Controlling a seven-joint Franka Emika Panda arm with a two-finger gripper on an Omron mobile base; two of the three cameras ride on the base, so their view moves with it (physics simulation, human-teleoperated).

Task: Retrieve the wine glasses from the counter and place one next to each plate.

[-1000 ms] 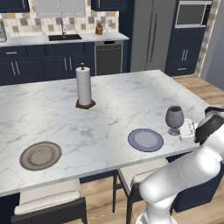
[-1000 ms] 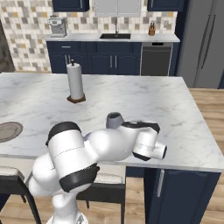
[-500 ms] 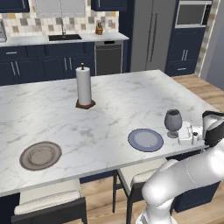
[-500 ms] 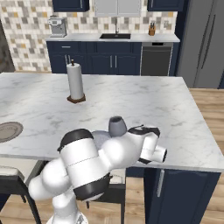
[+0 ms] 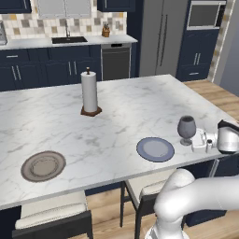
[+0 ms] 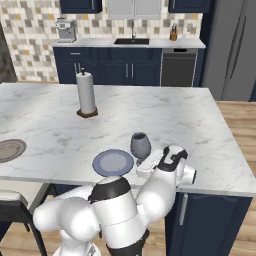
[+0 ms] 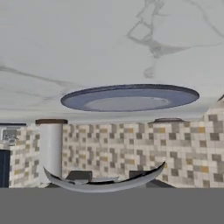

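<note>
Setting down the first smoky-grey translucent stemmed wine glass (image 5: 186, 128) is the step in hand. I read the glass as upright over the white grey-veined marble island worktop (image 5: 116, 121), just beside the flat round bluish-grey plate (image 5: 155, 149) on its right side and apart from its rim.

What has changed: over the last second the glass has come down a little in the left base view, and the wrist has swung outward past the worktop edge. The plate and the white paper towel roll on its wooden stand (image 5: 89, 92) have not moved. I take this to mean that the descent is nearly over (whether the foot already rests on the marble I cannot tell).

State of the end effector (image 5: 192, 140): jaws narrow and steady, closed low on the glass as far as the base views show. In the hand view, which is rolled upside down, a curved grey translucent edge of the glass crosses in front of the fingertips (image 7: 141, 175), with the bluish plate beyond.

Meaning for the task: one placement is close to done. My judgement is that release comes next, then a straight withdrawal so that the thin stem is not tipped. The flat round brownish-grey plate (image 5: 43, 165) stands well apart, far along the worktop, with no glass beside it.
</note>
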